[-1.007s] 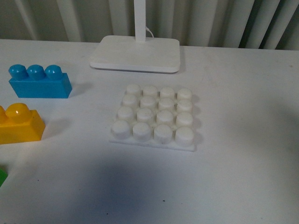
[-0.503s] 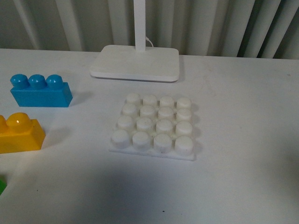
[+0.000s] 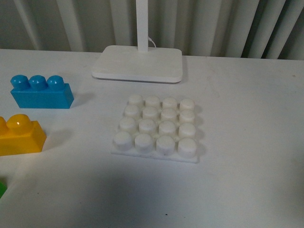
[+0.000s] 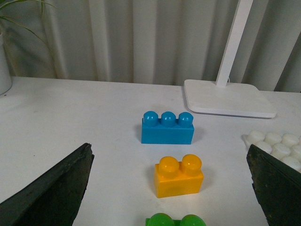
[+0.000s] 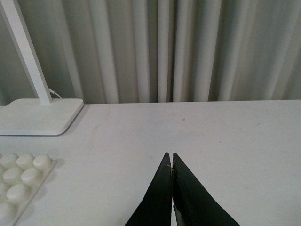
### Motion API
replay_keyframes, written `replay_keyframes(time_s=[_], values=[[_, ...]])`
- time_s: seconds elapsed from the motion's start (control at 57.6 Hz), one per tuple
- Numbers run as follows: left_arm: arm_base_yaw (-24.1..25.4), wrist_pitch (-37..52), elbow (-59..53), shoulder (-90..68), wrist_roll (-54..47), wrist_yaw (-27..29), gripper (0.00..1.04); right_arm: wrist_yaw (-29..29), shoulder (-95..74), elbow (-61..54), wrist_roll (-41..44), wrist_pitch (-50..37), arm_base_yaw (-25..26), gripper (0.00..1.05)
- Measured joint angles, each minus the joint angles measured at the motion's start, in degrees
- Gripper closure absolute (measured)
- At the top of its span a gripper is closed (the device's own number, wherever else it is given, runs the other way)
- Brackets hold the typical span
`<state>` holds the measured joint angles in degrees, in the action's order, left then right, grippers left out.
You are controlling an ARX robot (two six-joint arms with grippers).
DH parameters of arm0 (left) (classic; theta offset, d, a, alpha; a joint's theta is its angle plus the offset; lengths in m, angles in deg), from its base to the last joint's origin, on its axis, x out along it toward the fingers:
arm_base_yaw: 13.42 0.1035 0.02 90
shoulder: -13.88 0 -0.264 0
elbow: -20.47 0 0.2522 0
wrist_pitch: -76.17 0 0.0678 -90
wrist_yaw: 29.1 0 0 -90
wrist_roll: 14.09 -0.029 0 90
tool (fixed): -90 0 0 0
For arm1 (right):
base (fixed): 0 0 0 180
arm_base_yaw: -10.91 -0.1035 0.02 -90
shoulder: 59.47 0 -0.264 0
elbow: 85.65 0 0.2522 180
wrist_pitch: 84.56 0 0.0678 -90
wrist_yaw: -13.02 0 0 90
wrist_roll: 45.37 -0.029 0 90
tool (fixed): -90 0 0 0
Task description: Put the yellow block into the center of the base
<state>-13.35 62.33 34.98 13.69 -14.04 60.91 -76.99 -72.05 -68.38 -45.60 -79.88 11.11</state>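
The yellow block [image 3: 19, 135] stands on the white table at the far left of the front view, its two studs up. In the left wrist view the yellow block [image 4: 179, 176] lies ahead of my left gripper [image 4: 168, 146], which is open wide with nothing between its dark fingers. The base [image 3: 156, 127], a white studded plate, lies flat mid-table with nothing on it; its edge shows as base [image 4: 277, 146] and base [image 5: 21, 181]. My right gripper [image 5: 169, 154] is shut on nothing, over bare table to the right of the base. Neither arm shows in the front view.
A blue three-stud brick [image 3: 42, 92] stands behind the yellow block. A green brick [image 4: 174, 220] sits just in front of it. The white lamp foot [image 3: 137, 63] with its post stands behind the base. A plant pot [image 4: 3, 70] is at the far left.
The front view tilted slightly between the first two frames, so everything shows a little lower. Nothing on the table has moved.
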Motion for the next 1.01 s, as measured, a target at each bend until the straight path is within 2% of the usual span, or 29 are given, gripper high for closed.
replay_keyframes(time_s=[0.139,0.243,0.833,1.007], values=[[0.0,0.0,0.0,0.0,0.0,0.0,0.06,0.0,2.0,-0.8,0.0,1.2,0.0,1.04],[0.0,0.0,0.0,0.0,0.0,0.0,0.06,0.0,9.0,-1.5,0.0,8.9,0.0,1.04],[0.0,0.0,0.0,0.0,0.0,0.0,0.06,0.0,12.3,-3.1,0.0,9.0,0.0,1.04],[0.0,0.0,0.0,0.0,0.0,0.0,0.06,0.0,12.3,-3.1,0.1,9.0,0.0,0.75]])
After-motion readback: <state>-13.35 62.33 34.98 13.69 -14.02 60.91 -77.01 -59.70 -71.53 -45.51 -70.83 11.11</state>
